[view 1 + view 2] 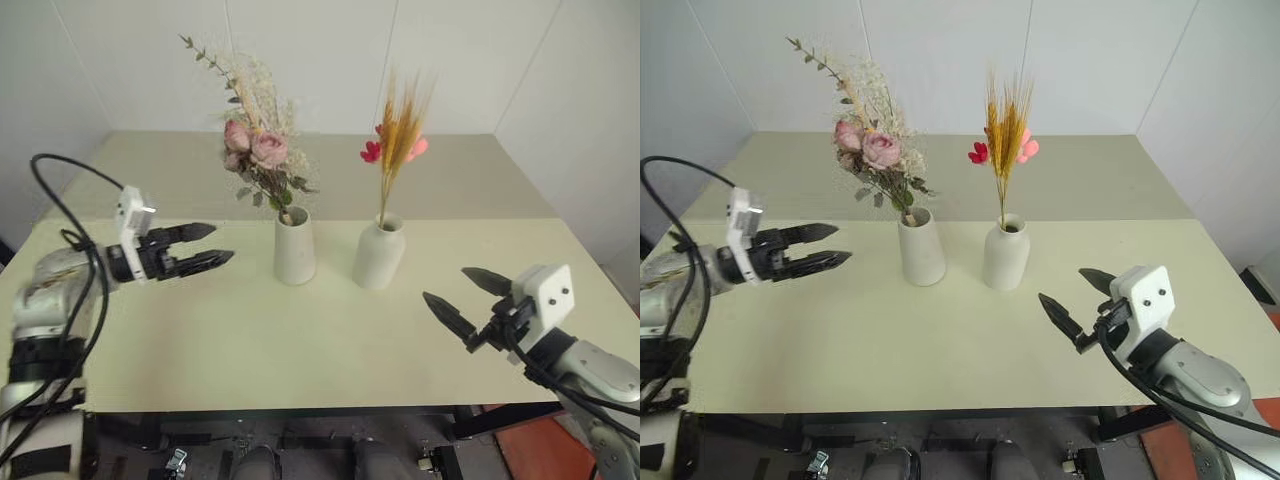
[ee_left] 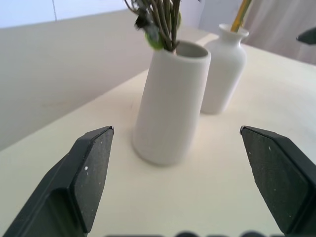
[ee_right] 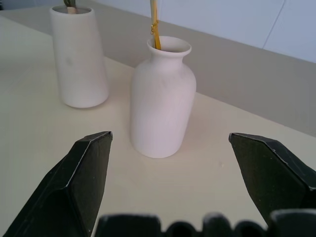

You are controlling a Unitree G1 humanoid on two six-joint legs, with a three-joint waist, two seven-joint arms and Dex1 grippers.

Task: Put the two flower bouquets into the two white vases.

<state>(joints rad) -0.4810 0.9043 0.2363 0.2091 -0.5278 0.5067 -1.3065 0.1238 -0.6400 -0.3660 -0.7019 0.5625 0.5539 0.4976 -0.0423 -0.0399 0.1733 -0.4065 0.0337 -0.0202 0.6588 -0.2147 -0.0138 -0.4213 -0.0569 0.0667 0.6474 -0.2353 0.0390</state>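
Roses (image 1: 256, 146) sit in the cylinder vase (image 1: 294, 246), wheat (image 1: 399, 135) in the bottle vase (image 1: 379, 252), mid-desk (image 1: 300, 340). Left hand (image 1: 214, 245) and right hand (image 1: 455, 299) wide, empty. You'll tip a vase if either swings inward.

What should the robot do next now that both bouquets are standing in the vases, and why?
Probably just draw both arms back from the table. The rose bouquet stands in the tapered vase and the wheat bouquet in the bottle-shaped vase. The left gripper and right gripper have open jaws, holding nothing.
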